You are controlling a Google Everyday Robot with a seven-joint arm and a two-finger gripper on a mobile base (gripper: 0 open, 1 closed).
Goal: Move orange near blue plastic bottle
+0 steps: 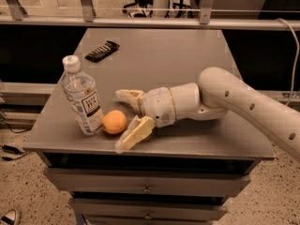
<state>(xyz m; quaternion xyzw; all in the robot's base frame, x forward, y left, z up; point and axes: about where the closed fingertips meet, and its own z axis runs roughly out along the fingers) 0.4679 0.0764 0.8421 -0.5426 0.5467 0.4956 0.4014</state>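
Camera view: clear bluish plastic bottle (83,97) with a white cap stands near-left on the grey table (187,55); small round orange (112,122) sits just right of it; cream two-finger gripper (119,120) is spread wide, holding nothing, the orange lying left, between its fingertips

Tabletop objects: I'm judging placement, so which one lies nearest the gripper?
The small round orange fruit: it sits right at the open gripper's fingertips. The clear plastic bottle stands just beyond it, and the dark wrapped bar lies far back.
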